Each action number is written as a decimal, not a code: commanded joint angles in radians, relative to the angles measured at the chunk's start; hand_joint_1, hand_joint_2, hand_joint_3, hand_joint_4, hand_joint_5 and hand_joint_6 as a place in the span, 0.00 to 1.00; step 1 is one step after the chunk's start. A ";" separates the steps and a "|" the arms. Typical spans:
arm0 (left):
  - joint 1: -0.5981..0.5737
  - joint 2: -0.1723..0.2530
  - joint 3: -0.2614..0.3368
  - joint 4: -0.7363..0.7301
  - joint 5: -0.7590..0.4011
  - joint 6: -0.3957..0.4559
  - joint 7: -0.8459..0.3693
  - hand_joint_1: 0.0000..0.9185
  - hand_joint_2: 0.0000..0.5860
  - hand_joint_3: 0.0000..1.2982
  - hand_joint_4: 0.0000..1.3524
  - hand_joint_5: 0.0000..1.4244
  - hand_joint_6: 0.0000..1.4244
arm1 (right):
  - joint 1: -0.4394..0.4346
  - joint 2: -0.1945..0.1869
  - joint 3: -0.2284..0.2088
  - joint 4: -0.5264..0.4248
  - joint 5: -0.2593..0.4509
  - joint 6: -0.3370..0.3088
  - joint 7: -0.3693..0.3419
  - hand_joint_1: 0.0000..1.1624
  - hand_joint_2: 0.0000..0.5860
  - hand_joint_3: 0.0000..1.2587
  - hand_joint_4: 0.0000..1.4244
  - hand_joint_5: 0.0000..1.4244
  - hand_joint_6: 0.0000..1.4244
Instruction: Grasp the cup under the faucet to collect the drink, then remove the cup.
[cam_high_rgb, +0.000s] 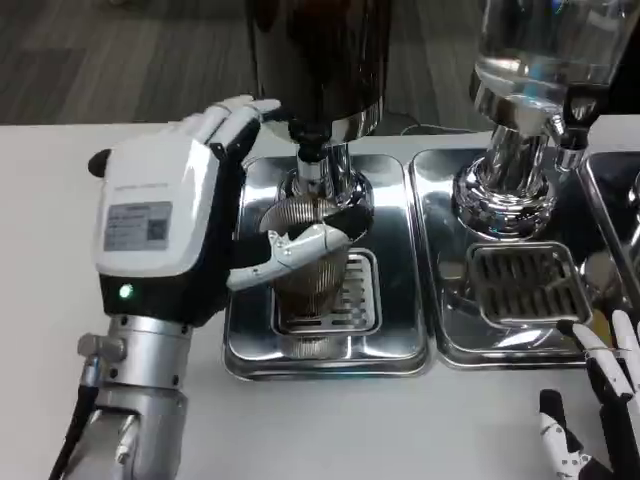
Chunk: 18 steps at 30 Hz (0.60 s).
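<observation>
At frame centre, the left hand (185, 215) fingers (300, 245) reach up by the faucet lever, above the ribbed cup (312, 265) on the drip tray (395, 340), directly under the faucet (312, 150) to catch the drink. Right hand (600, 400), lower right, fingers released.

L hand (185, 215): raised, back to camera, fingers extended above cup (312, 262) | R hand (600, 400): low, well right of cup, fingers apart, holding nothing

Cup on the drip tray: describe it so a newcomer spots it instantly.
Find the left steel drip tray on the white table, under the dark dispenser. The cup stands on its grate below the faucet, just behind the left thumb: ribbed, clear and tapered, the only cup there.
</observation>
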 joint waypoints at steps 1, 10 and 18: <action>0.005 0.000 0.008 -0.012 0.012 0.012 -0.018 0.00 0.09 0.17 0.02 0.20 0.21 | 0.007 -0.001 -0.007 -0.001 0.012 -0.010 -0.005 0.20 0.76 0.15 0.00 0.00 0.05; 0.041 0.005 0.019 -0.033 0.010 0.008 -0.005 0.00 0.08 0.14 0.00 0.18 0.19 | 0.010 -0.003 -0.008 -0.003 0.016 -0.013 -0.005 0.20 0.76 0.15 0.00 0.00 0.05; 0.245 0.040 0.111 -0.107 -0.033 -0.068 0.062 0.00 0.08 0.15 0.00 0.16 0.17 | 0.007 -0.008 -0.010 -0.011 0.015 -0.016 0.003 0.20 0.75 0.15 0.00 0.00 0.05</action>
